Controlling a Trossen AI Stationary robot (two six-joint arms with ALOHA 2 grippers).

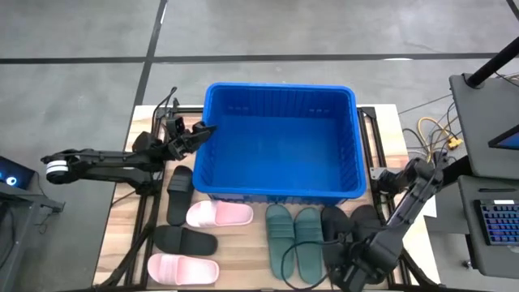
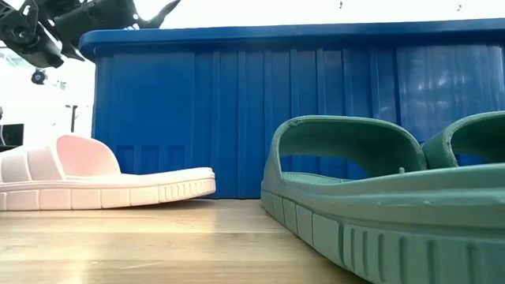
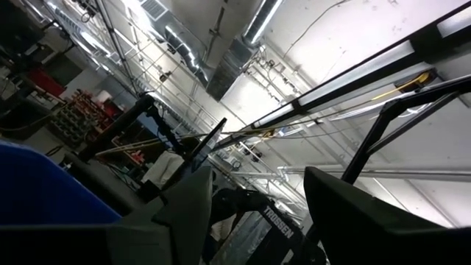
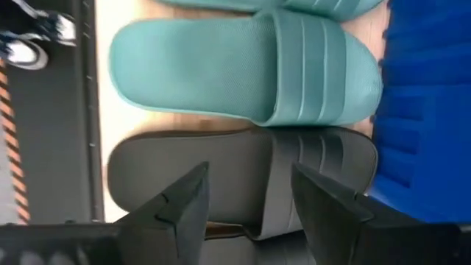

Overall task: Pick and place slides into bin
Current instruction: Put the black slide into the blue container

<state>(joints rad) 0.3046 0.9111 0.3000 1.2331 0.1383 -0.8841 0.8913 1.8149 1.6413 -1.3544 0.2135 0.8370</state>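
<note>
Ribbed blue bin (image 1: 280, 142), ridged-strap foam slides (image 4: 243, 70), both end effectors released.

Both slim six-joint arms are matte black, each ending in a two-fingered claw. The left arm (image 1: 105, 165) carries a white band near its base. White "TROSSEN" lettering (image 3: 277, 225) marks a black link.

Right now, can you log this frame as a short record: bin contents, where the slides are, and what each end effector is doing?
bin: blue bin, no slides seen inside
slides on table: two pink slides, two green slides, black slides on the wood beside and in front of the bin
left end effector: left end effector open, empty, raised at the bin's left rim
right end effector: right end effector open, empty, hovering over a black slide beside the green pair
slides placed: none visible
</note>
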